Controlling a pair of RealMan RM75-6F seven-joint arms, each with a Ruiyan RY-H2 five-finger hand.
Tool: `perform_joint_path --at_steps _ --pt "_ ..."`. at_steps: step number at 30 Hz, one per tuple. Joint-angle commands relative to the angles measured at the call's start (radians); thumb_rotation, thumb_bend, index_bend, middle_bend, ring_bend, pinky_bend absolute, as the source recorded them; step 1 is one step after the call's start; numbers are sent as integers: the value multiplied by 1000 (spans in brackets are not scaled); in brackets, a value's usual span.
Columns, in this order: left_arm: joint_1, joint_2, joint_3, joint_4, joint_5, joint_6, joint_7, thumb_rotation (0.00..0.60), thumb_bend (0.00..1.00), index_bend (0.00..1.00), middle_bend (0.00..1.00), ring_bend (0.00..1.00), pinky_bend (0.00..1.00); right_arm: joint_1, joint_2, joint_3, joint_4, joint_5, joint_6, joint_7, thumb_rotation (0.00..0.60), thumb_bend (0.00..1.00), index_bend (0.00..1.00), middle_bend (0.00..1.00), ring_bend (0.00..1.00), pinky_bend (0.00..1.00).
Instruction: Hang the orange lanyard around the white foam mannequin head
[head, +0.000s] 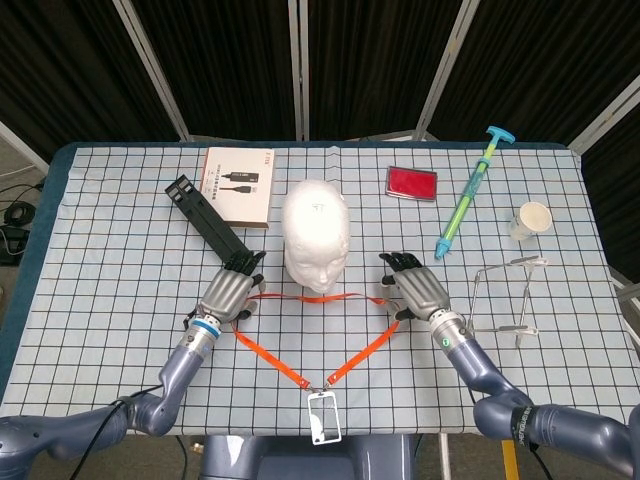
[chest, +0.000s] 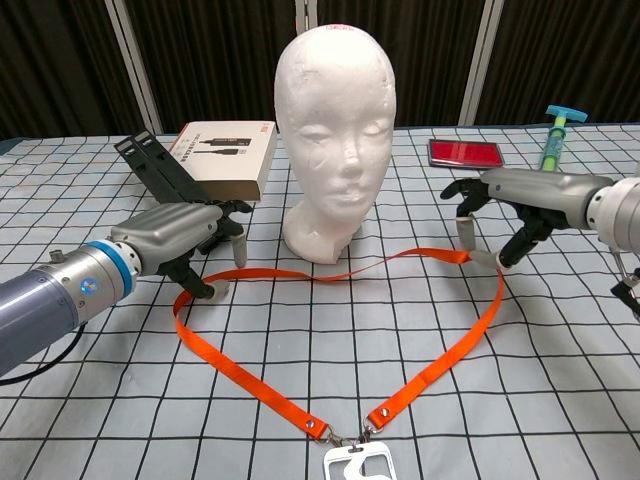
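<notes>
Hanging over the near edge of the checked counter (head: 90, 300), partly cut off at the bottom of the chest view: a white badge holder (chest: 359, 465). Spreading flat from its clips in an open loop toward the head: the orange lanyard (chest: 250, 385), not yet around anything. Hovering over the loop's left bend: the left hand (chest: 185, 237), fingers curled downward and apart, tips just beside the strap, holding nothing as far as visible, though actual contact being hard to judge. Poising at the right bend: the right hand (chest: 510, 200), fingers arched down on either side of the strap end, likewise empty-looking, touch impossible to confirm from either view. Standing upright between them, just beyond the far run of the strap: the white foam mannequin head (chest: 335, 140). Lying farther back: a black folding stand (head: 210, 223), a white box (head: 238, 186), a red case (head: 411, 183), a green and blue syringe (head: 468, 192), a paper cup (head: 530, 220) and a clear acrylic stand (head: 503, 298), hard to make out.
</notes>
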Motion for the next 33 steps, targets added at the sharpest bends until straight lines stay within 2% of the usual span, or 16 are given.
perform_joint_path --at_steps 1,12,16,24,33 --pt "-3 -14 4 18 -3 0 6 600 419 458 0 0 0 0 -1 0 4 -2 -2 4 600 452 727 64 0 0" --pt "-2 -35 6 55 -3 13 -21 600 464 655 0 0 0 -3 1 -3 18 -17 -2 25 600 452 730 66 0 0" --pt "3 -28 9 43 10 28 -35 600 473 695 0 0 0 -4 5 -4 13 -25 3 24 600 453 731 70 0 0" --pt "31 32 31 -38 72 103 -62 600 475 722 0 0 0 -17 29 -17 -23 -108 46 37 600 453 736 85 0 0" --pt "90 152 73 -195 177 231 -101 600 508 729 0 0 0 -44 89 -38 -74 -290 148 94 600 454 739 98 0 0"
